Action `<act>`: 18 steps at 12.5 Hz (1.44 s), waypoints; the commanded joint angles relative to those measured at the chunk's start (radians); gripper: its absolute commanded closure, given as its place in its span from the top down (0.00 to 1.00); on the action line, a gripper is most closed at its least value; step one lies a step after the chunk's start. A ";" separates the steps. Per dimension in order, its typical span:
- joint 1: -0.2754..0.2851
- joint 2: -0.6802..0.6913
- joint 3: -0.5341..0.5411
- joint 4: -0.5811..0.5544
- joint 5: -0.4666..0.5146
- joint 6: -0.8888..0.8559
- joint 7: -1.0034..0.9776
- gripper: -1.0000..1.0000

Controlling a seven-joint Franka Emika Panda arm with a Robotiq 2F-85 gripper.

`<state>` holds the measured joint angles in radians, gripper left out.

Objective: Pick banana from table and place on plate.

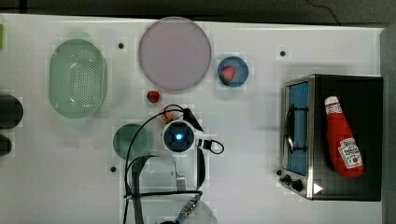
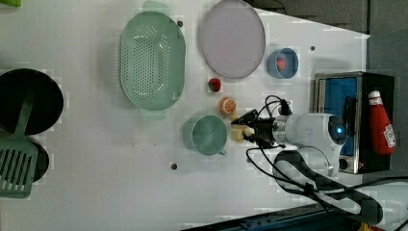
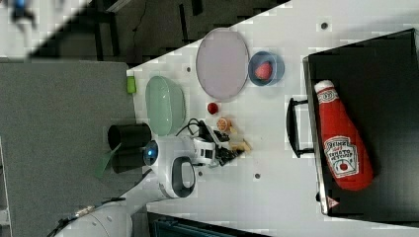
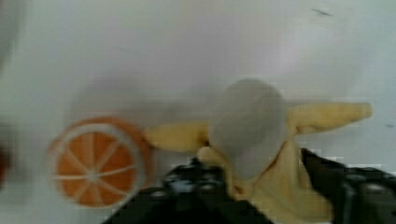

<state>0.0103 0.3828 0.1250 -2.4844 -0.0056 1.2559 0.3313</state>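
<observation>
The gripper (image 2: 244, 126) sits clamped on the peeled banana (image 4: 280, 154), just beside the orange slice (image 4: 95, 163), with the plate (image 2: 233, 38) well away across the table (image 2: 96, 159).

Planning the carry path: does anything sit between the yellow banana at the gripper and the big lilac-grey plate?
Yes. The orange slice and the small red fruit lie on the white table between the banana and the plate; both are low.
</observation>
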 commanded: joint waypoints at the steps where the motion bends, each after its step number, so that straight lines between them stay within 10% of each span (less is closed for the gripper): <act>1: -0.016 -0.021 -0.027 -0.003 0.004 0.029 0.030 0.36; 6: -0.017 -0.113 -0.028 -0.007 0.004 -0.015 0.030 0.25; 10: -0.016 -0.373 -0.027 0.044 0.004 -0.393 0.030 0.25; 18: -0.018 -0.430 -0.030 0.415 0.004 -0.899 0.030 0.25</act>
<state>-0.0108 -0.1247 0.0947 -2.0488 -0.0237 0.4104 0.3403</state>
